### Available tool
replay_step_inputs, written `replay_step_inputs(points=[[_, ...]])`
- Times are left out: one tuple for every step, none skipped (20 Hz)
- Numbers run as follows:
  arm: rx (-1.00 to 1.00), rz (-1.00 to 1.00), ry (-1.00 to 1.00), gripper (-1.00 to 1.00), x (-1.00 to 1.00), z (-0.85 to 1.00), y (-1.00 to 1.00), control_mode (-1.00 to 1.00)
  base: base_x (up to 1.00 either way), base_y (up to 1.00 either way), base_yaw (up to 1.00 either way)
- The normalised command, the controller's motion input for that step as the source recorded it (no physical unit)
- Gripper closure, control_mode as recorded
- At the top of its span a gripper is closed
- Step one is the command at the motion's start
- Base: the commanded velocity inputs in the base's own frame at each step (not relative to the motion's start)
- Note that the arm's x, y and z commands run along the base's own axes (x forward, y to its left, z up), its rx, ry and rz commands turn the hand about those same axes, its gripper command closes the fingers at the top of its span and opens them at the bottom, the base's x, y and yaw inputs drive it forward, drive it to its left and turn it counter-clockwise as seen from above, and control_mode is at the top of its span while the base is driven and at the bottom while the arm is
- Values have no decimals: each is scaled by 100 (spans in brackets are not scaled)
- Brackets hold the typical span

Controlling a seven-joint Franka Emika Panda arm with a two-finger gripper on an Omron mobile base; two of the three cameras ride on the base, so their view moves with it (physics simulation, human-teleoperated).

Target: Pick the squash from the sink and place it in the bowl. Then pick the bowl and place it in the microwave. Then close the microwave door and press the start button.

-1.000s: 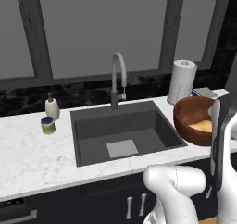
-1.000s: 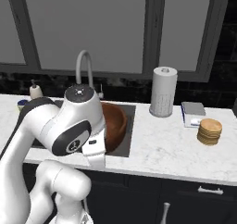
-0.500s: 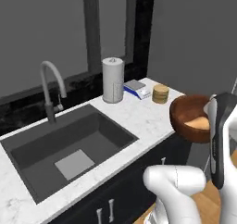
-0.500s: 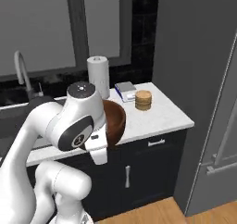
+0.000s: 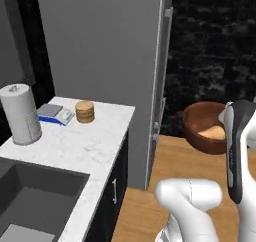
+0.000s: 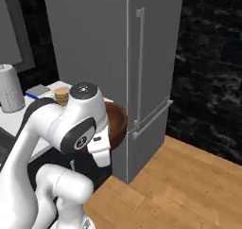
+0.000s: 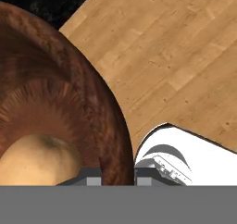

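The reddish-brown bowl (image 5: 206, 127) hangs in the air over the wooden floor, with the orange-tan squash (image 5: 214, 132) lying inside it. In the hand view my gripper (image 7: 118, 174) is shut on the bowl's (image 7: 69, 102) rim, one fingertip inside and one outside, and the squash (image 7: 39, 160) rests at the bottom. From the right, the bowl (image 6: 118, 121) peeks out behind my white arm. A corner of the dark sink (image 5: 35, 193) sits at the lower left. The microwave and its door are out of view.
A tall grey fridge (image 5: 120, 61) stands straight ahead, close behind the bowl. On the white counter (image 5: 90, 141) are a paper towel roll (image 5: 20, 113), a blue-and-white box (image 5: 52, 112) and a round brown stack (image 5: 84, 111). Wooden floor (image 6: 189, 180) stretches to the right.
The whole picture has swung as the base turned away from the sink toward the fridge. The bowl with the squash stays held in the gripper.
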Motion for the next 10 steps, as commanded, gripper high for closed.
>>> replay_step_inputs(points=[[0, 0, 0, 100, 0, 0, 0, 100, -9, 9, -97], [0, 0, 0, 100, 0, 0, 0, 100, -1, 5, -99], [0, 0, 0, 100, 0, 0, 0, 100, 0, 5, -99], [0, 0, 0, 100, 0, 0, 0, 100, 0, 4, -100], [0, 0, 0, 100, 0, 0, 0, 100, 0, 4, -100], [0, 0, 0, 100, 0, 0, 0, 100, 0, 4, -100], [0, 0, 0, 100, 0, 0, 0, 100, 0, 4, -100], [0, 0, 0, 100, 0, 0, 0, 100, 0, 4, -100], [0, 0, 0, 100, 0, 0, 0, 100, 0, 4, -100], [0, 0, 0, 100, 0, 0, 0, 100, 0, 3, -100]])
